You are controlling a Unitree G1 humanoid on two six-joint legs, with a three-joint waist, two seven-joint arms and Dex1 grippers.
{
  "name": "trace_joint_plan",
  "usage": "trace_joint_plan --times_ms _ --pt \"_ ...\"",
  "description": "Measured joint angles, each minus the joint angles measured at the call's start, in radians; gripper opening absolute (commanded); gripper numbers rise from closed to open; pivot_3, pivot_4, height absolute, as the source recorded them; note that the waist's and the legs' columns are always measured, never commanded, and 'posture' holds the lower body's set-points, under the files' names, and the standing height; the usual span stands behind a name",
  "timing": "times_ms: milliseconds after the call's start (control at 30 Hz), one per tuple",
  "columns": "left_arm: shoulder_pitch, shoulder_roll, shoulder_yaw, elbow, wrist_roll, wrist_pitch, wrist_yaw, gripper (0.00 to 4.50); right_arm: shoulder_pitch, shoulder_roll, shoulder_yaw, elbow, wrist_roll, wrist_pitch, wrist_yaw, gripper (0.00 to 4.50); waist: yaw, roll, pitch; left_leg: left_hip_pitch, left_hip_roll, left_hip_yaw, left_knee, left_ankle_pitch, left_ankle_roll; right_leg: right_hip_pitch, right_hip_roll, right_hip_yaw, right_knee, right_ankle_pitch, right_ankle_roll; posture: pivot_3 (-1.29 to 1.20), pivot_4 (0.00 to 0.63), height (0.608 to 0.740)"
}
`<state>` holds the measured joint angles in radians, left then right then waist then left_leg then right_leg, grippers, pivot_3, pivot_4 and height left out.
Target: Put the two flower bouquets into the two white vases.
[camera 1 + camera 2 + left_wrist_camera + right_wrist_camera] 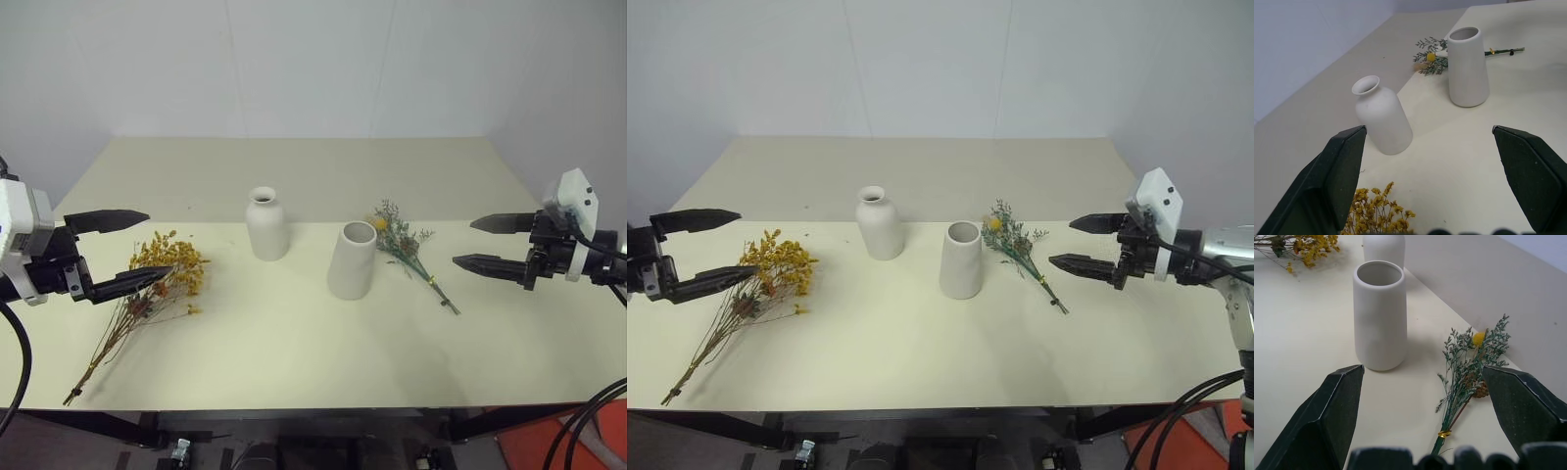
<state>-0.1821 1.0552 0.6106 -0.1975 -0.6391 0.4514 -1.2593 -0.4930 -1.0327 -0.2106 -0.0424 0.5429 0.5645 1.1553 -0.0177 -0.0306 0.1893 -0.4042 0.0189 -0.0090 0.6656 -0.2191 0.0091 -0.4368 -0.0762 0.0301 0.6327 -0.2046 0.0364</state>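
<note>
Cream table: both end effectors spread empty; dried yellow bunch and green sprig look brittle (pinch stems gently).

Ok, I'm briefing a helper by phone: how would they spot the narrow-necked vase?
On the cream table, two white vases stand near the middle. The narrow-necked vase is the one nearer the yellow-orange bouquet: squat, bottle-shaped, unlike the wide-mouthed vase.
</note>
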Motion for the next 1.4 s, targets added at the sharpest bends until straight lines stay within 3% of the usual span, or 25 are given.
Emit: trace_joint_plan --times_ms 233,333,500,600,700,767,900,1000,1233,1400 --pt "0.0 0.0 -0.003 0.001 0.016 -0.001 0.022 4.48 -0.003 0.01 0.0 -0.018 0.033 0.02 -0.007 4.5 0.0 0.0 0.0 0.0 0.0 0.0 0.0 0.0 0.0 0.0 0.0 0.0 0.0 0.0 0.0 0.0 0.15 0.74" --pt "-0.005 0.016 -0.049 -0.003 0.089 0.015 0.12 4.48 -0.021 0.035 0.0 -0.068 0.075 0.05 -0.006 4.5 0.0 0.0 0.0 0.0 0.0 0.0 0.0 0.0 0.0 0.0 0.0 0.001 0.001 0.0 0.0 0.0 0.15 0.74" --pt "-0.055 0.055 -0.081 -0.037 0.091 0.165 0.25 4.48 -0.095 0.066 0.036 -0.094 0.101 0.06 0.006 4.5 0.0 0.0 0.0 0.0 0.0 0.0 0.0 0.0 0.0 0.0 0.0 0.001 0.0 0.001 0.001 0.0 0.15 0.74" --pt "-0.112 0.129 -0.121 -0.089 0.083 0.361 0.355 4.48 -0.128 0.084 0.077 -0.089 0.1 0.059 0.033 4.5 -0.001 0.0 0.0 0.0 0.0 0.0 0.0 0.0 0.0 0.0 0.0 0.001 0.0 0.001 0.002 0.0 0.15 0.74" --pt "-0.131 0.287 -0.207 -0.187 0.048 0.609 0.403 4.48 -0.162 0.1 0.111 -0.059 0.093 0.055 0.057 4.5 -0.003 -0.001 0.0 0.0 -0.001 0.001 0.0 0.0 0.0 -0.001 0.0 0.002 -0.001 0.001 0.002 0.0 0.15 0.74" --pt "-0.151 0.339 -0.243 -0.235 0.005 0.746 0.41 4.48 -0.174 0.106 0.124 -0.043 0.086 0.051 0.071 4.5 -0.003 -0.001 0.0 0.0 -0.001 0.002 -0.001 0.0 0.0 -0.001 0.0 0.003 -0.001 0.001 0.002 0.0 0.15 0.74" --pt "-0.256 0.506 -0.403 -0.224 -0.093 1.036 0.394 4.48 -0.203 0.124 0.149 -0.01 0.068 0.041 0.095 4.5 -0.006 -0.002 0.001 0.0 0.0 0.002 -0.001 0.0 0.0 -0.002 0.002 0.003 0.0 0.001 0.002 0.0 0.15 0.74" --pt "-0.303 0.561 -0.481 -0.199 -0.108 1.124 0.406 4.48 -0.21 0.133 0.159 0.006 0.066 0.034 0.11 4.5 -0.01 -0.001 0.001 0.0 0.0 0.002 -0.002 0.0 0.0 -0.002 0.002 0.004 0.0 0.0 0.002 0.0 0.15 0.74" --pt "-0.249 0.622 -0.593 -0.071 -0.189 1.161 0.48 4.48 -0.228 0.14 0.166 0.031 0.056 0.03 0.132 4.5 -0.019 -0.002 0.001 0.0 -0.001 0.003 -0.002 0.0 0.0 -0.003 0.001 0.004 0.0 0.001 0.002 0.0 0.15 0.74" --pt "-0.239 0.555 -0.659 0.013 -0.247 1.161 0.575 4.48 -0.24 0.149 0.167 0.035 0.049 0.029 0.142 4.5 -0.019 -0.002 0.001 0.0 -0.001 0.003 -0.002 0.0 0.0 -0.003 0.001 0.004 0.001 0.001 0.002 0.0 0.15 0.74"
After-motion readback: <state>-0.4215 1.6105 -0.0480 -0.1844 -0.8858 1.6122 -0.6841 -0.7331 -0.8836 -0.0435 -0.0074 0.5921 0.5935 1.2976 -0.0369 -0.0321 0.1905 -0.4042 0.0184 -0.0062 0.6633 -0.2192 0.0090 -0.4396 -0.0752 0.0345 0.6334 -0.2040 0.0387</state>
